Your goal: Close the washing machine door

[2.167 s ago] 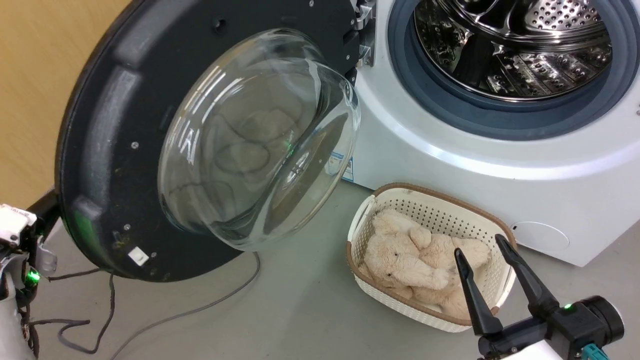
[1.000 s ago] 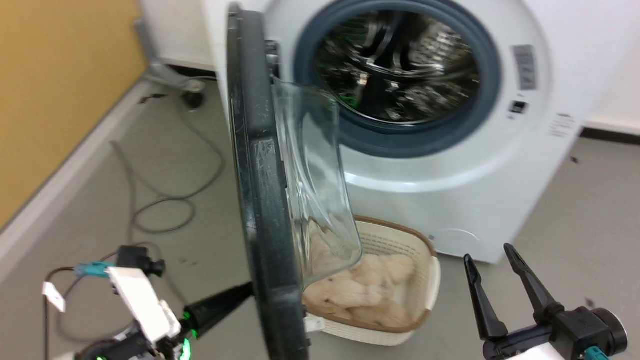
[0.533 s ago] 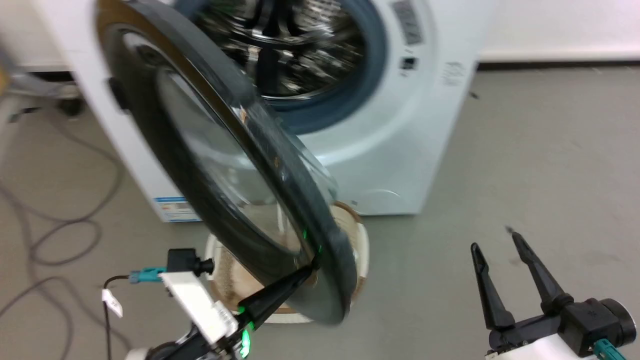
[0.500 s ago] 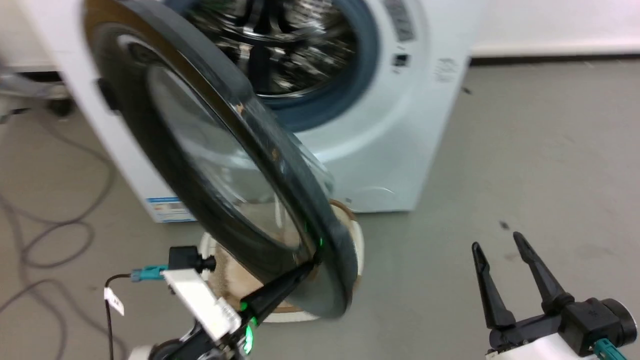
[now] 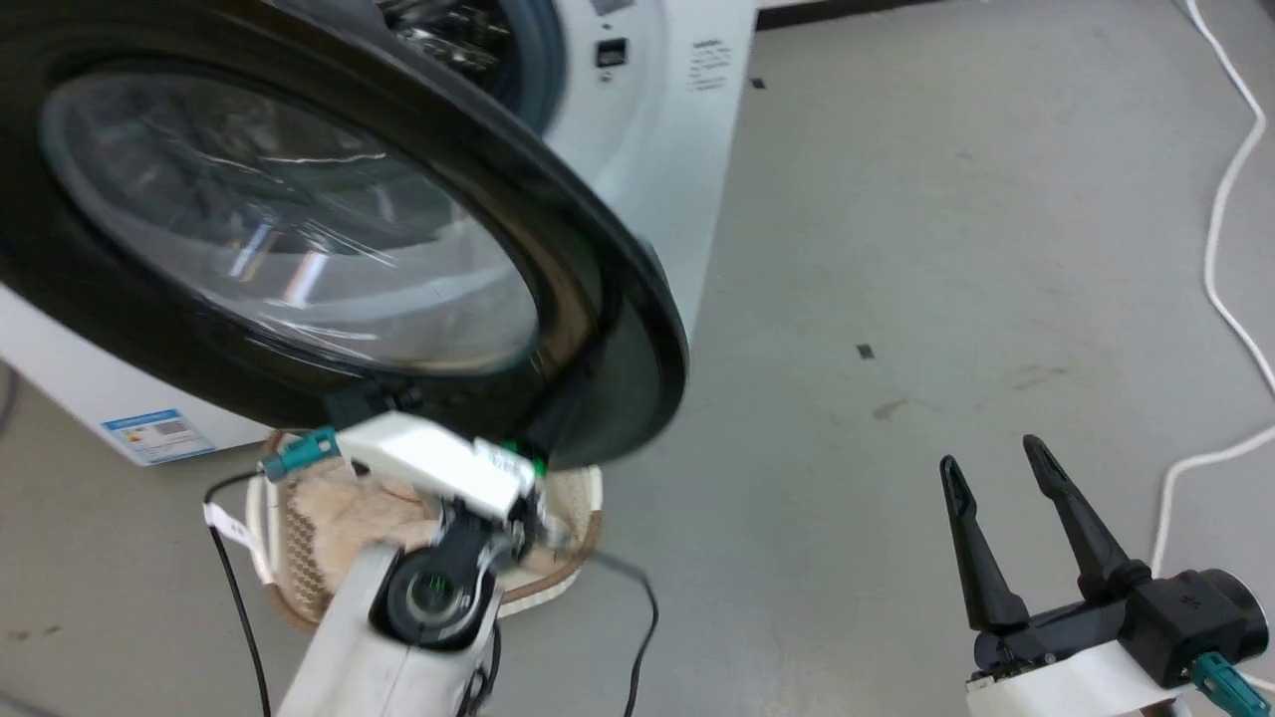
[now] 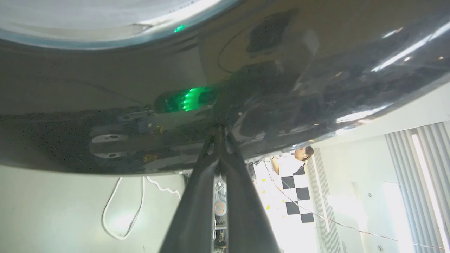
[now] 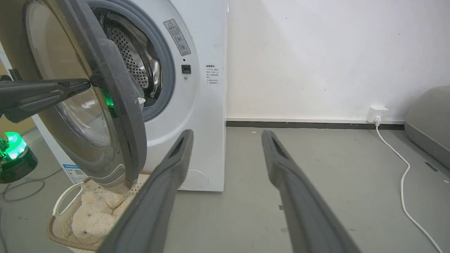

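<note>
Your left gripper, pinched closed, touches the round black-rimmed glass door; your right gripper is spread, empty.

Washing machine door: black rim, clear glass centre.
Washing machine: white body.
Gasket: blue-grey.
Drum: shiny steel, perforated.
Basket: cream, perforated, brown rim.
Plush toy: beige.
Floor: grey.
Cable: white.

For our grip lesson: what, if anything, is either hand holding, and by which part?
Nothing: the shut left hand only touches the door rim; the right hand is open.
</note>
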### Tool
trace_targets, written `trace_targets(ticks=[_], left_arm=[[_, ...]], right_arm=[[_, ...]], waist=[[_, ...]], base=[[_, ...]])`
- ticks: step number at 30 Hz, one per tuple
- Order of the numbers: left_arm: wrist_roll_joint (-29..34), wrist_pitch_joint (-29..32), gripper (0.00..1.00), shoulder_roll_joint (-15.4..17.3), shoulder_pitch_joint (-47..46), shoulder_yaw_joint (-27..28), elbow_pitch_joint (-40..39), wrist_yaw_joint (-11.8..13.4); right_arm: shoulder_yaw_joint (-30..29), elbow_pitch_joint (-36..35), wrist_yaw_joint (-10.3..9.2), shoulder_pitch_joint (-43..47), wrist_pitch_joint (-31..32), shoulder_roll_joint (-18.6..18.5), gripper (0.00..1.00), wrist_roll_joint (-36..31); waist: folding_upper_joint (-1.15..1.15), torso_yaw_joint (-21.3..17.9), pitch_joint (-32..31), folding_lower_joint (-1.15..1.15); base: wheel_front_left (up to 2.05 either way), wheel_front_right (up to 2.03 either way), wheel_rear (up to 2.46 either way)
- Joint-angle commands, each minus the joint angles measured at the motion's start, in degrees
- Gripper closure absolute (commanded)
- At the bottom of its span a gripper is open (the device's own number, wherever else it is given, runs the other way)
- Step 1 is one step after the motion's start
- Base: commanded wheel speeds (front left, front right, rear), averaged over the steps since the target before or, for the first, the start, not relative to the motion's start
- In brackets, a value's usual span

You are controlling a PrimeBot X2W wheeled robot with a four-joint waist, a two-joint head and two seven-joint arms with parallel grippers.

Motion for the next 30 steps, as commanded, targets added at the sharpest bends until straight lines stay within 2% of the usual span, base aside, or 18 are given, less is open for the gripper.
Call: trace_targets(ticks=[1, 5, 9, 15, 18, 20, 24, 29, 30], left_arm=[[-0.1, -1.3, 1.0, 0.1, -1.5, -0.2, 0.3, -0.4], [-0.8, -8.3, 1.0, 0.1, -5.8, -1.6, 3.3, -0.4], [-1.6, -12.3, 1.0, 0.1, -8.7, -2.8, 5.5, -0.4], [-1.6, -12.0, 1.0, 0.2, -8.2, -5.8, 5.6, -0.4], [-1.6, -8.7, 1.0, 1.2, -5.0, -8.7, 3.5, -0.4], [-0.6, -6.0, 1.0, 3.4, -2.0, -11.5, 1.1, -0.4], [8.7, -5.9, 1.0, 11.2, 3.4, -18.6, -2.2, -0.4], [19.6, -14.3, 1.0, 18.7, 7.7, -22.5, -4.0, -0.4], [24.2, -19.4, 1.0, 20.6, 8.9, -22.2, -3.3, 0.0]], right_arm=[[0.0, -0.1, 0.05, -0.7, -0.3, 0.1, 0.0, 0.1], [0.0, -0.1, 0.05, -1.1, -0.3, 0.1, 0.0, 0.4], [-0.1, -0.1, 0.05, -1.3, -0.3, 0.1, 0.0, 0.5], [-0.5, 0.2, 0.05, -0.9, -0.3, 0.2, 0.0, 0.5], [-0.6, 0.3, 0.05, -0.5, -0.3, 0.2, 0.0, 0.4], [-0.8, 0.4, 0.05, -0.1, -0.3, 0.2, 0.0, 0.3], [-1.0, 0.4, 0.05, 1.0, -0.3, 0.2, 0.0, -0.1], [-1.3, 0.3, 0.05, 2.3, -0.3, 0.2, 0.0, -0.6], [-1.6, 0.4, 0.05, 2.9, -0.3, 0.2, 0.0, -0.6]], waist=[[0.0, -1.0, 0.8, 0.0], [0.0, -1.8, 1.5, 0.0], [0.0, -1.8, 2.0, 0.0], [0.0, 0.4, 0.8, 0.0], [0.0, 1.9, -0.6, 0.0], [0.0, 3.2, -1.8, 0.0], [0.0, 6.0, -4.1, 0.0], [0.0, 9.6, -6.3, 0.0], [0.0, 11.1, -7.3, 0.0]], base=[[0.0, 0.0, 0.0], [0.0, 0.0, 0.0], [0.0, 0.0, 0.0], [0.0, 0.0, 0.0], [0.0, 0.0, 0.0], [0.0, 0.0, 0.0], [0.0, 0.0, 0.0], [0.0, 0.0, 0.0], [0.0, 0.0, 0.0]])
